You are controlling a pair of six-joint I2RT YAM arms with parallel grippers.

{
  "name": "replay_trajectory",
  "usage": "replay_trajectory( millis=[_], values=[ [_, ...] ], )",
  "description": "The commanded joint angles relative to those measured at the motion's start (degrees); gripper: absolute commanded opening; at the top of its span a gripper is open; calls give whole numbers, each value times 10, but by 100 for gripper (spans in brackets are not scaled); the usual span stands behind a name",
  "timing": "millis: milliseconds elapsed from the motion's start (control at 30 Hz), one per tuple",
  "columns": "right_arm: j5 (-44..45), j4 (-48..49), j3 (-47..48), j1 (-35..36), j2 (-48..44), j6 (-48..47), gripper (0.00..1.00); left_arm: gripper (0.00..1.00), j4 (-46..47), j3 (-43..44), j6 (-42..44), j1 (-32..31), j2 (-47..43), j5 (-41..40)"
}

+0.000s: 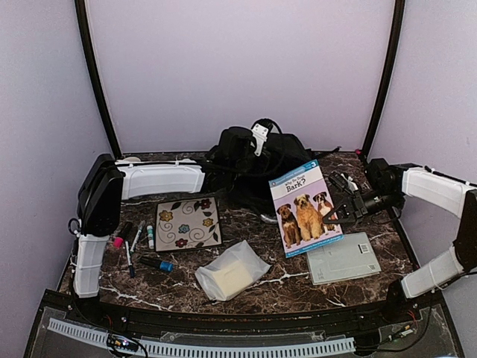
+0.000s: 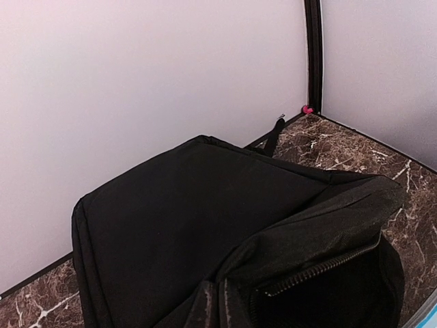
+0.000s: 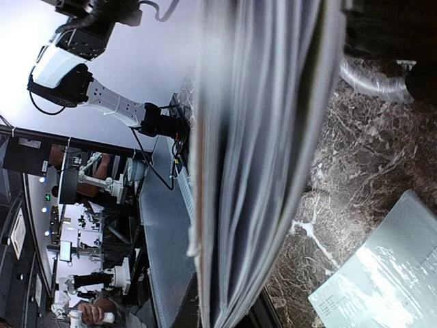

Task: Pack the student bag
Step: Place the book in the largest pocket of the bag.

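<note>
The student bag [image 1: 276,160], a big black backpack, lies at the back middle of the table. My left gripper [image 1: 237,149] is shut on a pinch of its fabric at its left top, holding up the flap. The left wrist view shows the bag [image 2: 191,219] with its zipper [image 2: 321,270] parted over a dark opening; my own fingers show at the bottom centre. A book with dogs on the cover [image 1: 304,209] is held up tilted in front of the bag. My right gripper [image 1: 341,211] is shut on its right edge. The right wrist view is filled by the book's page edges [image 3: 266,157].
A floral square tile [image 1: 188,223] lies left of centre, with several markers and a glue stick [image 1: 138,239] and a blue pen [image 1: 156,263] beside it. A plastic pouch [image 1: 232,270] sits at the front centre. A pale grey flat box [image 1: 343,258] lies below the book.
</note>
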Motion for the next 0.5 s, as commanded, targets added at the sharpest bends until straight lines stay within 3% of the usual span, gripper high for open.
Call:
replay_trajectory(
  millis=[0, 233, 300, 467],
  values=[
    [-25, 81, -14, 11, 20, 57, 0, 0, 49, 12, -19, 5, -61, 3],
    [9, 162, 43, 28, 125, 87, 0, 0, 71, -47, -51, -3, -104, 48],
    [-16, 173, 60, 32, 185, 101, 0, 0, 70, -58, -57, -6, -114, 62],
    [-56, 67, 180, 49, 313, 24, 0, 0, 77, -84, -40, -24, -133, 68]
  ],
)
